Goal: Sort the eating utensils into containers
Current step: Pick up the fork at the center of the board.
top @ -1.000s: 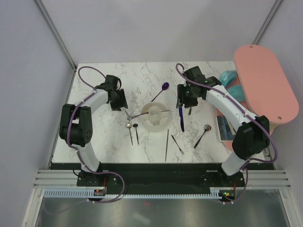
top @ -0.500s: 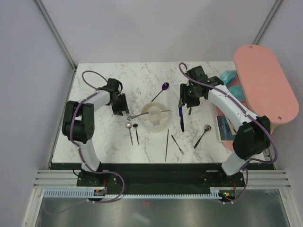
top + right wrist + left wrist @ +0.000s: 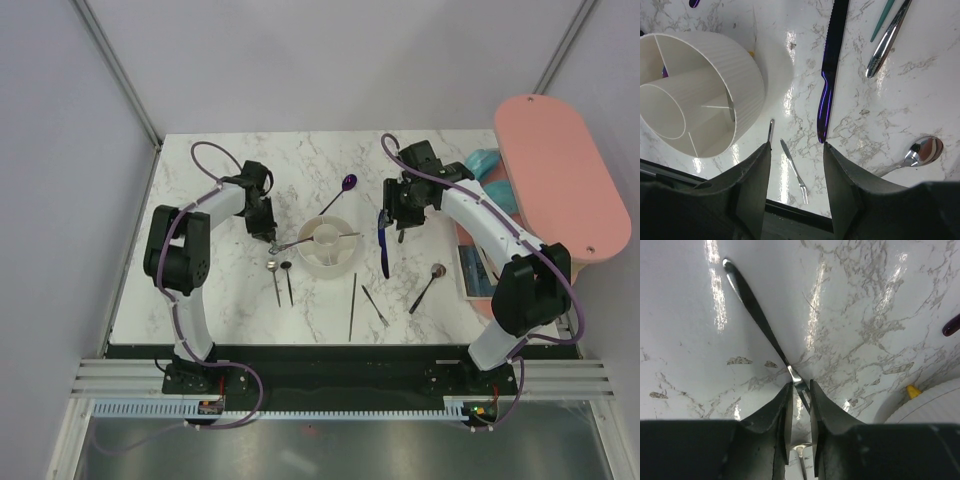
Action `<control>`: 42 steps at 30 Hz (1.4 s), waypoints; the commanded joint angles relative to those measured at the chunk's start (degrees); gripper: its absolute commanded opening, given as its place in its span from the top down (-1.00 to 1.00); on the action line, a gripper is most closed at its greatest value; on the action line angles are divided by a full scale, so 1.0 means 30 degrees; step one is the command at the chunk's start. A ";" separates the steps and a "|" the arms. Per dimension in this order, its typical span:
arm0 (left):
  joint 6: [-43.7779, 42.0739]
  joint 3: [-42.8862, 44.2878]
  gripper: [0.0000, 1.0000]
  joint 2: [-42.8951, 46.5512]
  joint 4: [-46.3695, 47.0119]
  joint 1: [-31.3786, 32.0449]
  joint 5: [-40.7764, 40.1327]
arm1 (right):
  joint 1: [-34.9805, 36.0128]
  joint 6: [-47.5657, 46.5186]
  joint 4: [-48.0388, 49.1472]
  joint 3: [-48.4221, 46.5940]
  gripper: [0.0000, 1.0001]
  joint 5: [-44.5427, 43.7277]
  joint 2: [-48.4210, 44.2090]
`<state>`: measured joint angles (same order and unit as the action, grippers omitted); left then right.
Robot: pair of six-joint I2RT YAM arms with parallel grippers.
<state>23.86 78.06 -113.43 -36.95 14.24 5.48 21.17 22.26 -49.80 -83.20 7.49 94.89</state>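
The white round container (image 3: 328, 246) stands mid-table. My left gripper (image 3: 270, 240) is down at its left side. In the left wrist view its jaws (image 3: 801, 384) stand narrow, closed on the tines of a silver fork (image 3: 760, 315) whose handle runs away to the upper left. My right gripper (image 3: 397, 225) hovers open and empty right of the container (image 3: 700, 100). A blue-handled knife (image 3: 827, 85) ends at its right fingertip. A small fork (image 3: 792, 170) lies below the gap. A purple spoon (image 3: 346, 184) lies behind the container.
Two small spoons (image 3: 279, 280) lie in front of the container on the left. A black stick (image 3: 353, 305) and a silver spoon (image 3: 430, 285) lie in front on the right. The pink oval board (image 3: 560, 190) overhangs the right edge, with a box of utensils (image 3: 474, 270) beside it.
My left arm has moved slightly right and down at the container's left side, and its jaws have narrowed onto the silver fork. The right arm has barely moved.
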 commanded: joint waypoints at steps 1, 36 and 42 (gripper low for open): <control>-0.0218 0.0141 0.49 -0.1566 -0.1393 0.0585 -0.1032 | -0.0347 -0.0243 0.0399 0.0135 -0.07 0.0229 -0.0458; -0.0979 -0.0503 0.28 0.1862 -0.3708 0.0615 -0.0713 | -0.1753 -0.0653 0.0692 -0.0451 -0.05 0.1548 0.0684; -0.1038 -0.0416 0.27 0.2036 -0.3709 0.0644 0.0195 | -0.1754 -0.0624 0.0721 -0.0509 -0.05 0.1577 0.0684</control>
<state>22.33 76.60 -110.37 -47.33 15.88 3.14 16.12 20.60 -48.95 -82.96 11.75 96.62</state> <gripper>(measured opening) 0.362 0.523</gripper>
